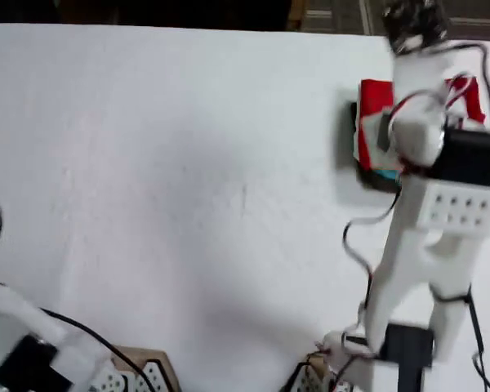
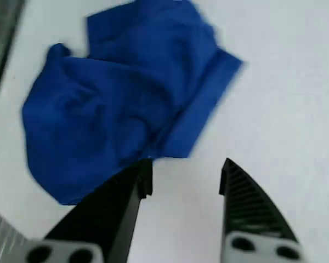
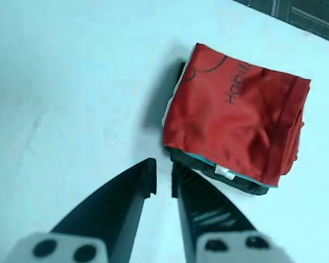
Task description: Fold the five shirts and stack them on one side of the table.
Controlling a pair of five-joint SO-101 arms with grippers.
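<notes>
Right now the white tabletop is carrying the work in two places. At the far right, a stack of folded shirts is sitting close to the tabletop's far edge, with the red shirt lying on top as a rough square, its dark print facing up. Beneath it a teal layer and a dark layer are peeking out along the near side of the stack. The right arm is stretching from the near right edge out over this stack and hiding part of it in the high view. The right hand is hovering above bare tabletop just beside the stack's near left corner. Its fingers are sitting nearly together, with a thin strip of white showing between the tips, and they are gripping nothing. The blue shirt is lying unfolded on the tabletop, bunched and rumpled, with one flat band of cloth sticking out to the side. The left hand is hanging over the tabletop just beside that shirt's edge, with its fingers spread wide and nothing between them. The left arm is sitting low at the near left corner, with a black cable trailing across it toward the wooden base.
</notes>
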